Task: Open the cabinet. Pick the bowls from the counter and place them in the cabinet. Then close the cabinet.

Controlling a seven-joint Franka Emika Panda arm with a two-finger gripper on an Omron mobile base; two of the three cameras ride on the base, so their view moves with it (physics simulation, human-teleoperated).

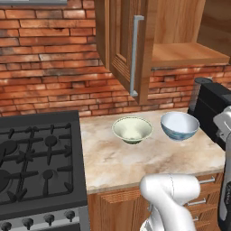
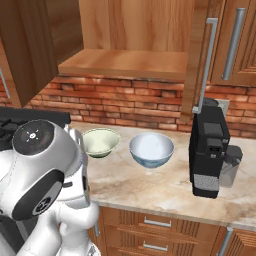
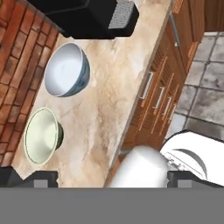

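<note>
The cabinet (image 1: 185, 54) (image 2: 125, 62) hangs on the brick wall with both doors swung open and a bare wooden shelf inside. Its grey bar handles (image 1: 135, 54) (image 2: 207, 65) stand out toward me. Under it, two bowls stand side by side on the beige counter (image 1: 135, 158) (image 2: 165, 190) (image 3: 109, 96): a pale green-cream bowl (image 1: 132, 129) (image 2: 100, 142) (image 3: 41, 136) and a light blue bowl (image 1: 180, 126) (image 2: 151, 149) (image 3: 66, 70). My gripper (image 3: 113, 178) is open and holds nothing. It looks down from high over the counter's front edge, well apart from both bowls.
A black coffee machine (image 1: 212, 108) (image 2: 209, 150) (image 3: 87, 17) stands on the counter just right of the blue bowl. A black gas stove (image 1: 36, 162) borders the counter on the left. Wooden drawers (image 2: 155, 222) (image 3: 157, 96) run below the counter edge.
</note>
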